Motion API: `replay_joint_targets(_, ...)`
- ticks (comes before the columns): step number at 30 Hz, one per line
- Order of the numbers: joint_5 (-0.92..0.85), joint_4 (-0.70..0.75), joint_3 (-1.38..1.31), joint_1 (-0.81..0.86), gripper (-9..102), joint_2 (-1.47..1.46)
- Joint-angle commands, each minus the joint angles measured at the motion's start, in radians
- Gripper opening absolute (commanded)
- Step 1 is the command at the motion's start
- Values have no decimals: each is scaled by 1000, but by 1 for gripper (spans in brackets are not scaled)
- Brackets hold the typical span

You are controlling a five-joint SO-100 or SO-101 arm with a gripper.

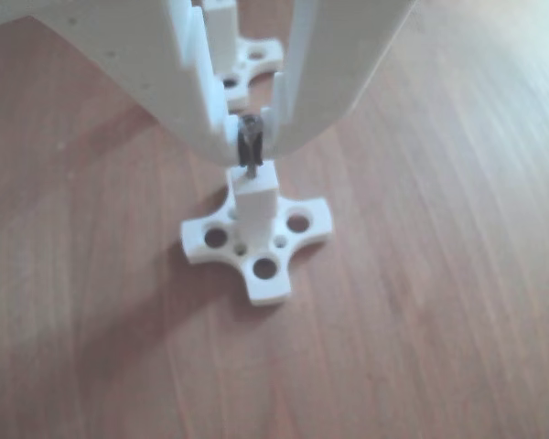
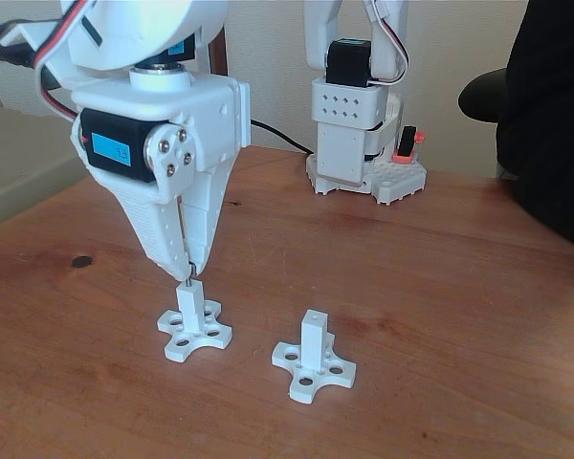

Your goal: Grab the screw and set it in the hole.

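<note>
While clamped on the screw (image 1: pixel 249 146), gripper (image 1: pixel 249 137) above the post (image 2: pixel 190 304) (tip at its top), wooden table (image 2: pixel 440 287).

Soft daylight, close view perhaps blurred

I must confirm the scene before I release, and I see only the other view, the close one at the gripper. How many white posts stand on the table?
Observer: Two. In the fixed view the gripper is above the left post; a second post stands free to its right.
Operator: Is the second post's hole empty?
Observer: Yes, a small dark hole shows on its top face, with nothing in it.
Operator: Is anything else on the table?
Observer: At the far edge stands the arm's white base, and a small dark spot lies on the wood at the left.
</note>
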Motion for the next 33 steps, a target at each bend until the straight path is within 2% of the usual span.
replay_joint_targets(1,-9,-9,-89,8,-4,26)
replay_joint_targets(18,-12,71,-144,-11,-4,81)
replay_joint_targets(25,14,124,-117,-92,-4,156)
replay_joint_targets(33,66,121,-60,-199,-4,222)
